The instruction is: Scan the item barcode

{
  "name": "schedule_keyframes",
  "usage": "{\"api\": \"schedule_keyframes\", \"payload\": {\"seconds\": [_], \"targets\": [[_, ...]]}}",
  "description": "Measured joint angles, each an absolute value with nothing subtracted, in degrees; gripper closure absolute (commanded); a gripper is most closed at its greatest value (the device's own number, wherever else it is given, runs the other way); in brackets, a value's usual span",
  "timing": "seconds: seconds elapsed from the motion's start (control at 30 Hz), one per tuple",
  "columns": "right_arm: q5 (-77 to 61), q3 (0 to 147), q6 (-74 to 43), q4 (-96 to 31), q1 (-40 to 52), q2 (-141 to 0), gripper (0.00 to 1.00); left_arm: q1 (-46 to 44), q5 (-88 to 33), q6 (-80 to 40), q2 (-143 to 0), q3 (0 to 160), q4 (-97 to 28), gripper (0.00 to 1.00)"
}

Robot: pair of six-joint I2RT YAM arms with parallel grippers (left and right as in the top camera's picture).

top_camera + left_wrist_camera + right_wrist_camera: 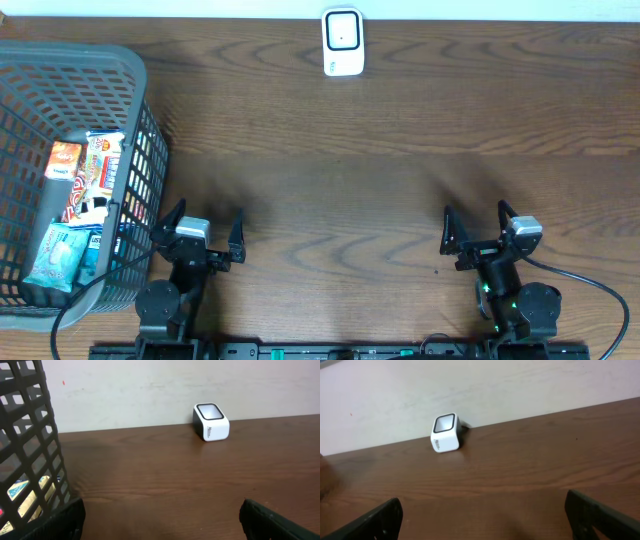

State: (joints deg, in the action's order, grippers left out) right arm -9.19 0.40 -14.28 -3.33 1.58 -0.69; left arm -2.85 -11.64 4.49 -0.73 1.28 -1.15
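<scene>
A small white barcode scanner (342, 42) with a dark window stands at the table's far edge; it also shows in the left wrist view (211, 422) and the right wrist view (445, 433). Several snack packets (85, 190) lie inside the grey mesh basket (60, 65) at the left. My left gripper (206, 228) rests open near the front edge, just right of the basket, with nothing between its fingers (65, 520). My right gripper (480, 228) sits open at the front right, empty, its fingers (597, 512) wide apart.
The basket's wall (30, 450) stands close on the left gripper's left side. A pale wall runs behind the table's far edge. A black cable (585, 280) loops beside the right arm's base.
</scene>
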Motion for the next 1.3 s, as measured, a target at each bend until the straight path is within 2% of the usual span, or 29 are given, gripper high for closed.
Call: {"api": "schedule_keyframes", "payload": {"seconds": [0.73,1.3], "targets": [[-9.2,0.4,-14.3,-3.3,1.6,-0.7,0.01,-2.9,-11.9,2.3,-0.7,1.8,-2.2,0.02],[-9.2,0.4,-14.3,-3.3,1.6,-0.7,0.01,-2.8,-14.3,0.0,-0.7,18.9,-26.1,0.02]]}}
